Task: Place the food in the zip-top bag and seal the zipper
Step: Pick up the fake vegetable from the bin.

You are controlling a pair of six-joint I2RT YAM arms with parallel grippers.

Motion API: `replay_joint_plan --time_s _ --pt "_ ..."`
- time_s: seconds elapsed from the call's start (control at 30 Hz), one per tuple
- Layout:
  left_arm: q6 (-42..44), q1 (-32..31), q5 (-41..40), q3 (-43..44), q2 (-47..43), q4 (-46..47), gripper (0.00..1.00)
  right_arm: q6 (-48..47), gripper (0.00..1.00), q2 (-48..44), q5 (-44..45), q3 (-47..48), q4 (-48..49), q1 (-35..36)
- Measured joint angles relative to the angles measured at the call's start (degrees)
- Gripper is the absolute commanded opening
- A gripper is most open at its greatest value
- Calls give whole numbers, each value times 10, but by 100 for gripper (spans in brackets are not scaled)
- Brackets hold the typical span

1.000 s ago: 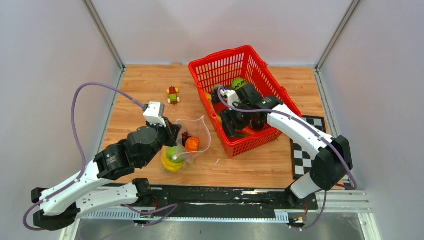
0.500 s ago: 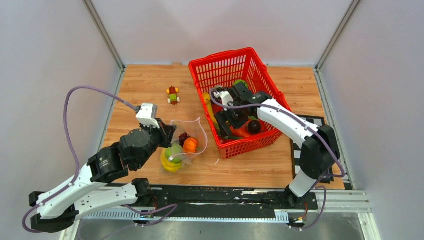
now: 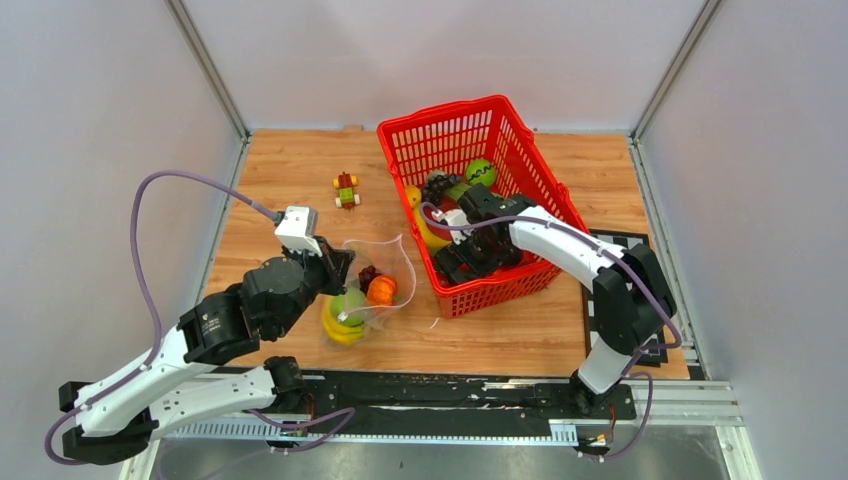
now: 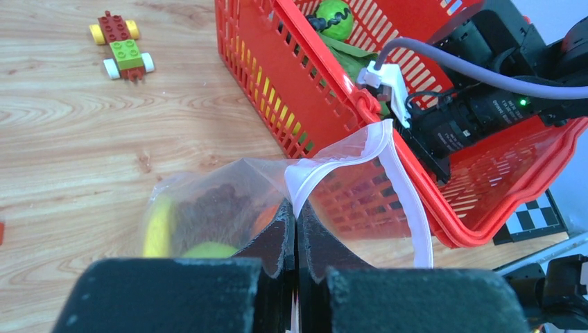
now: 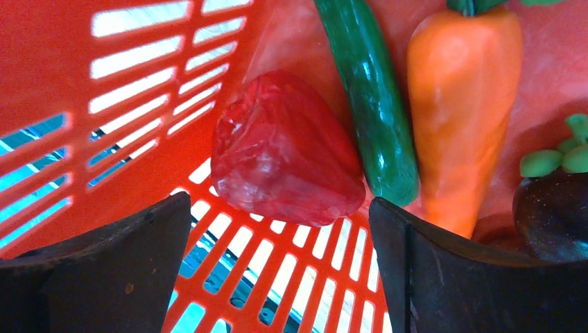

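The left end effector [image 4: 297,232] is closed tight on the rim of the bag [image 4: 229,187], which stands open on the worktop [image 3: 280,170] just left of the red basket [image 3: 520,140] (some food [image 3: 350,305] already inside). The right end effector [image 5: 281,211], jaws wide and holding nothing, is low in the basket over a red piece [image 5: 284,159] beside a cucumber [image 5: 371,104] and a carrot [image 5: 461,104]; a block toy [image 3: 346,189] lies farther back on the worktop.

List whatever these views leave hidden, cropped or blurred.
- Top view: the right gripper hides whatever lies beneath it in the red basket.
- Left wrist view: food inside the zip-top bag is blurred behind crinkled plastic.
- Right wrist view: the dark fruit is cropped by the right edge.
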Motion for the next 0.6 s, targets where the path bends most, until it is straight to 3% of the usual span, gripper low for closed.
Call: replay_joint_plan --time_s 0.23,0.3,0.4,0.6 --pt "0 0 0 0 1 1 0 7 97 38 8 -21 6 -2" --pt "0 0 1 0 1 2 0 11 87 49 6 -26 13 -2" --pt "0 0 1 -3 2 5 0 17 63 50 5 -28 19 -3" --pt "0 0 1 -4 1 5 0 40 37 36 26 -28 31 -4"
